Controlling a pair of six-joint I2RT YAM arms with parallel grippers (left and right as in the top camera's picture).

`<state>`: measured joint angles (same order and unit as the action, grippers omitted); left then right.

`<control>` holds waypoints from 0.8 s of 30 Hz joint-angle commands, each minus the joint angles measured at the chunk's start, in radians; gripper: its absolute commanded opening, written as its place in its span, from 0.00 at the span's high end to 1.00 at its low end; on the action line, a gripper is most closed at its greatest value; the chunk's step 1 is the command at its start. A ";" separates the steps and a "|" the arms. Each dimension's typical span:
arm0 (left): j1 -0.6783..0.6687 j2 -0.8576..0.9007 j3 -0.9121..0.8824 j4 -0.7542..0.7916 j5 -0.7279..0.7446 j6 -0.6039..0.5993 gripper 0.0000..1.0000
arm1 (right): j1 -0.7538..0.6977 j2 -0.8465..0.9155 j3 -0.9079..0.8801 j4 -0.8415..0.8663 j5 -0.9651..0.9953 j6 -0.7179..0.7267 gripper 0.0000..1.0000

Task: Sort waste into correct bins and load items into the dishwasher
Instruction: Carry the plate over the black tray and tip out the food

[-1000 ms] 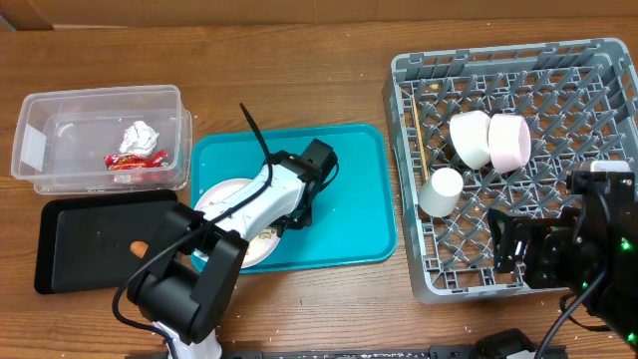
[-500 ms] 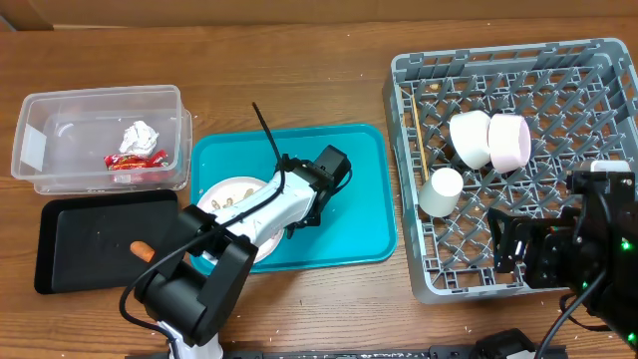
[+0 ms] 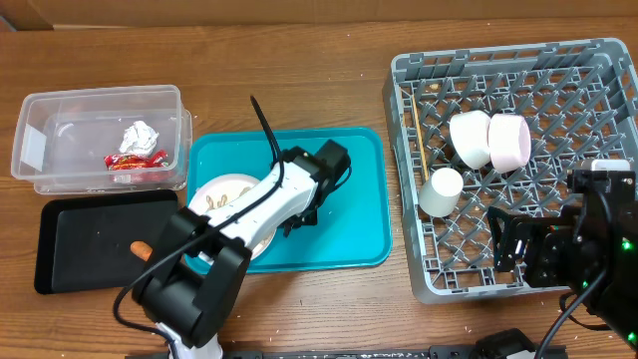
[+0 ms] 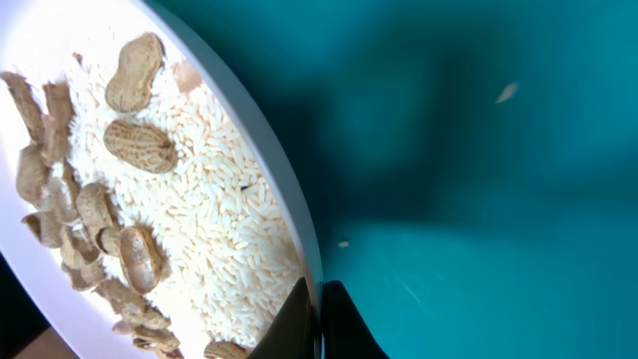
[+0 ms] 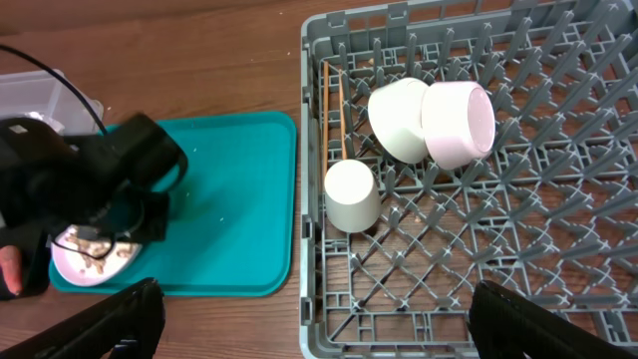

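— Overhead?
— The round white plate sits at 9 o'clock on the teal plastic tray.
— Left wrist?
— The left gripper pinches its rim beside rice and tan peanut shells.
— Right wrist?
— The right gripper gapes wide and empty over the grey plastic rack, with a white and a pinkish bowl at 1 o'clock.

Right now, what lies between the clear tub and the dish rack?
The teal tray, holding the white plate gripped by the left pincer; overhead view.

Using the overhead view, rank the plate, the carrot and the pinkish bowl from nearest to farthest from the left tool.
1. plate, on the teal tray, rim held by the left tool.
2. carrot, left, on the black tray.
3. pinkish bowl, right, in the grey rack.
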<state>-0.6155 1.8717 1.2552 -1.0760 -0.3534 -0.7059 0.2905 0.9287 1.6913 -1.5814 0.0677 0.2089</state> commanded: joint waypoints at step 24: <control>0.263 -0.359 0.101 -0.200 0.052 0.144 0.96 | 0.003 -0.002 -0.002 0.031 0.009 0.001 0.00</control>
<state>-0.4076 1.5337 1.3357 -1.2835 -0.3134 -0.6186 0.2905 0.9287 1.6913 -1.5562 0.0673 0.2089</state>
